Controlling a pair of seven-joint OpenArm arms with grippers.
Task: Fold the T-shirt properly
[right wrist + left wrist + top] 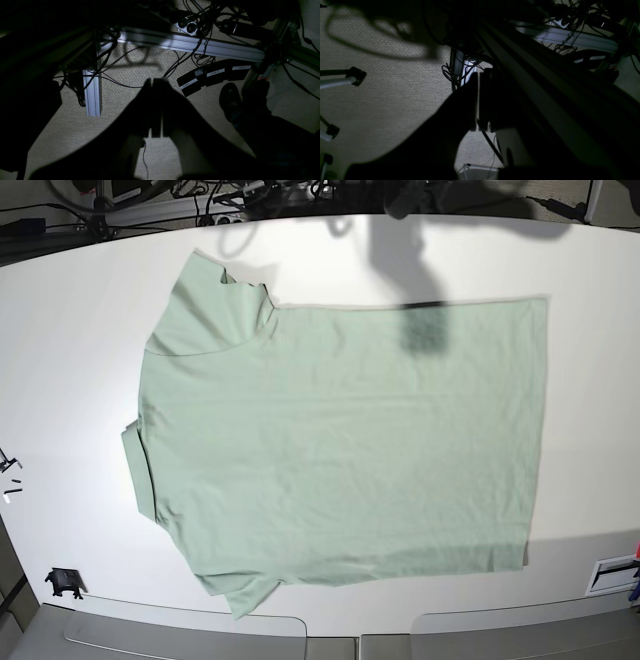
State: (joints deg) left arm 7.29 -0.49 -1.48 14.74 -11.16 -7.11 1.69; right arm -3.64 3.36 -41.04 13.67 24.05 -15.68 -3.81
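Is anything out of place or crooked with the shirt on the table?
The pale mint-green cotton T-shirt lies mostly flat on the white table, with nothing torn or spilled. One oddity: the sleeve at its far corner sticks out past the body, and the near sleeve pokes out too.

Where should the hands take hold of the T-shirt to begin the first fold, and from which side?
The T-shirt lies flat on the white table, collar toward the base view's left and hem to its right. Probably best to pinch the long edge nearest the camera, one hand near the lower sleeve, the other near the hem corner, coming from the near side.
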